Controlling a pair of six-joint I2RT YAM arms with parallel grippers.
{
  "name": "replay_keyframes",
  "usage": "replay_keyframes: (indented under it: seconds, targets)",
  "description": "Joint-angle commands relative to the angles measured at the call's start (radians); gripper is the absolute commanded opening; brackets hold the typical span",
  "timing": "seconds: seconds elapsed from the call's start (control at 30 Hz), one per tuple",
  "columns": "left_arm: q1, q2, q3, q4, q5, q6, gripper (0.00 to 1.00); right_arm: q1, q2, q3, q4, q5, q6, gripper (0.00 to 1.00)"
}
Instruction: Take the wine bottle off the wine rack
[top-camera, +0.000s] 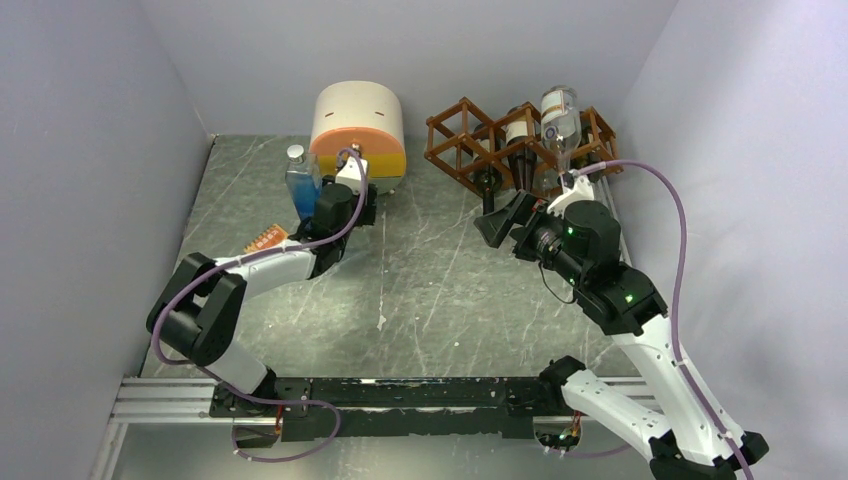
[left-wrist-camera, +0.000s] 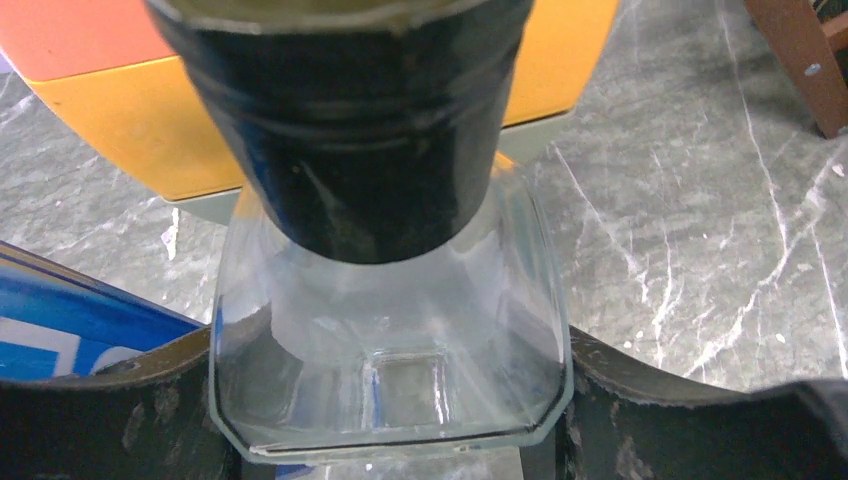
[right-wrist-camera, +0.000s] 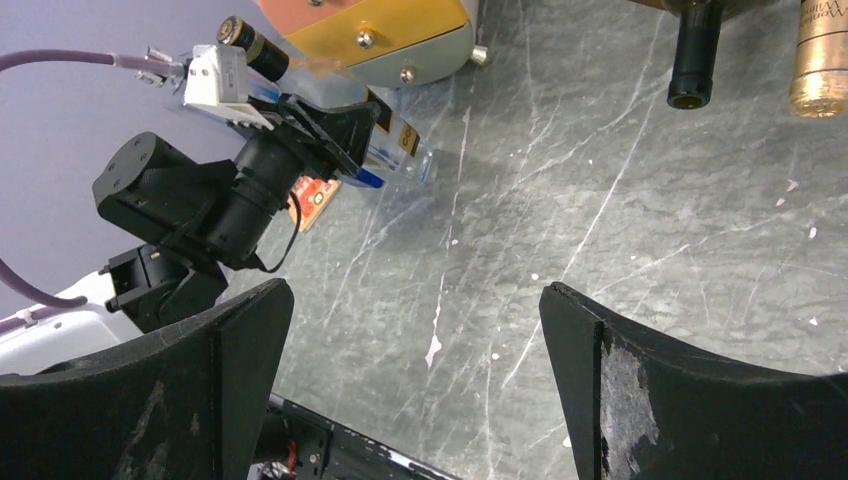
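The reddish-brown lattice wine rack stands at the back right; one leg shows in the left wrist view. It holds a dark wine bottle with a white label, and a clear bottle leans on its top right. Two bottle necks, one dark and one gold-foiled, show in the right wrist view. My right gripper is open and empty in front of the rack. My left gripper is shut on a clear square glass bottle with a dark neck.
A cream-and-orange rounded drawer box stands at the back centre, just beyond my left gripper. A blue bottle stands beside that gripper. An orange card lies at the left. Walls close in on three sides.
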Motion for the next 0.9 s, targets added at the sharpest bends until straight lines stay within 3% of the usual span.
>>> replay_keyframes:
  seconds: [0.0, 0.4, 0.57, 0.63, 0.87]
  targets:
    - [0.042, -0.004, 0.039, 0.191, 0.061, -0.027, 0.07, 0.003, 0.001, -0.003, 0.03, -0.001, -0.03, 1.0]
    - [0.051, 0.019, 0.035, 0.183, 0.068, -0.048, 0.11, 0.003, 0.011, 0.002, 0.04, -0.009, -0.031, 1.0]
    - [0.051, 0.014, 0.033, 0.17, 0.067, -0.048, 0.24, 0.003, 0.001, 0.0, 0.03, -0.004, -0.03, 1.0]
    - [0.051, 0.002, 0.024, 0.179, 0.063, -0.047, 0.41, 0.002, 0.0, 0.007, 0.025, 0.0, -0.031, 1.0]
    - [0.048, -0.015, 0.011, 0.187, 0.06, -0.038, 0.64, 0.003, 0.002, 0.008, 0.028, -0.002, -0.031, 1.0]
